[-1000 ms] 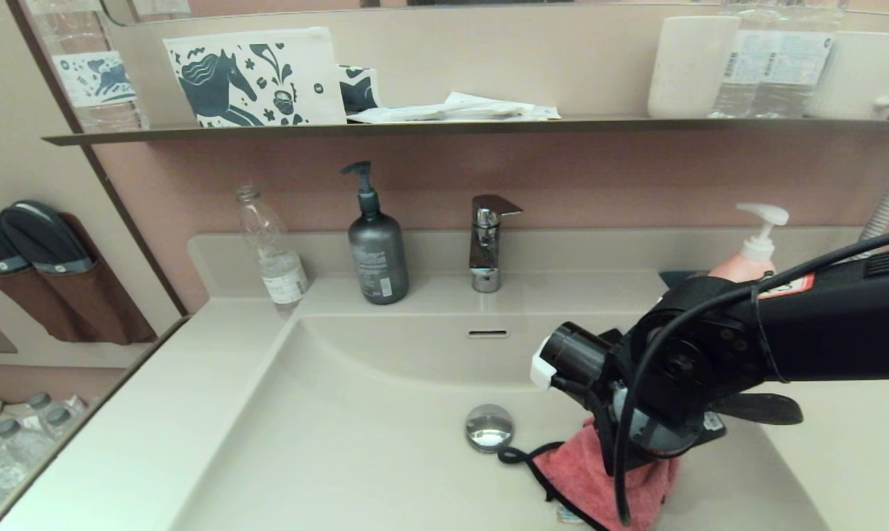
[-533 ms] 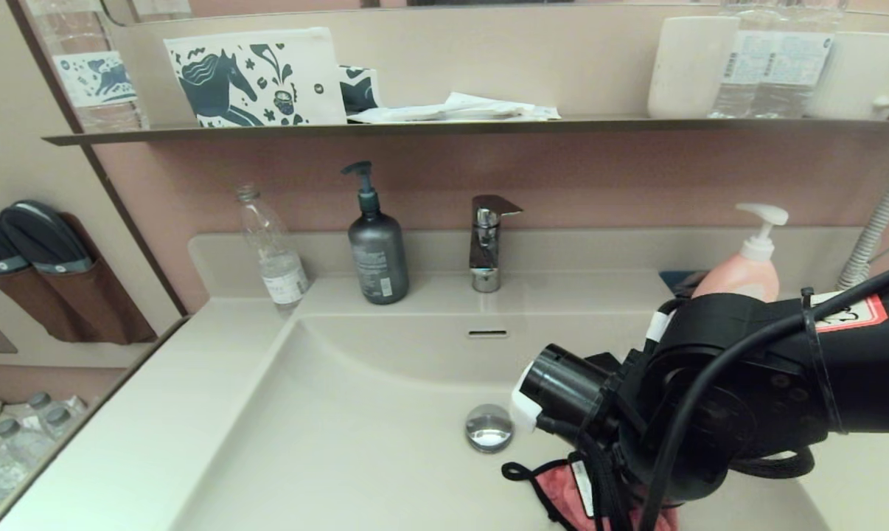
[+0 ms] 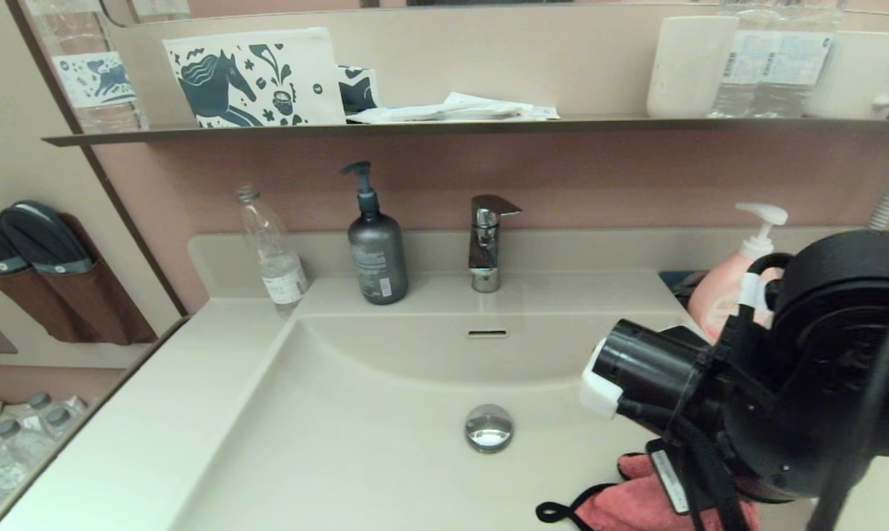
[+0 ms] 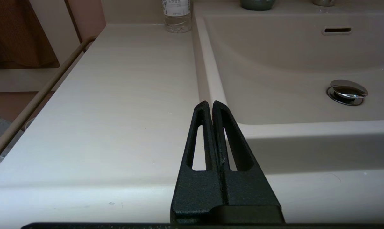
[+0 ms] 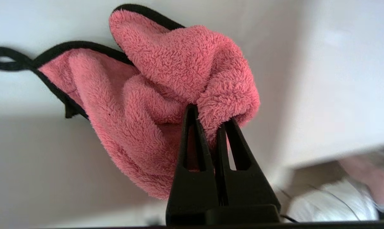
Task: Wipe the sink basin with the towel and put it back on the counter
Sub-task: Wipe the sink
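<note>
Right gripper, lower right of the head view, clamped on a bunched fold of the coral-pink towel. Towel sits low in the sink basin, right of the chrome drain plug, so the fluffy side can drag over the floor. Left gripper parked over the counter at the basin's edge, fingers closed on nothing.

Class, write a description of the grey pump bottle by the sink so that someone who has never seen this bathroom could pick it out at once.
Start at the sink basin and look to the chrome faucet on the ledge behind it. Just left of the faucet stands the dark grey pump bottle, upright with a black pump head. The clear plastic bottle farther left is see-through, and the pump bottle at the right is pink.
</note>
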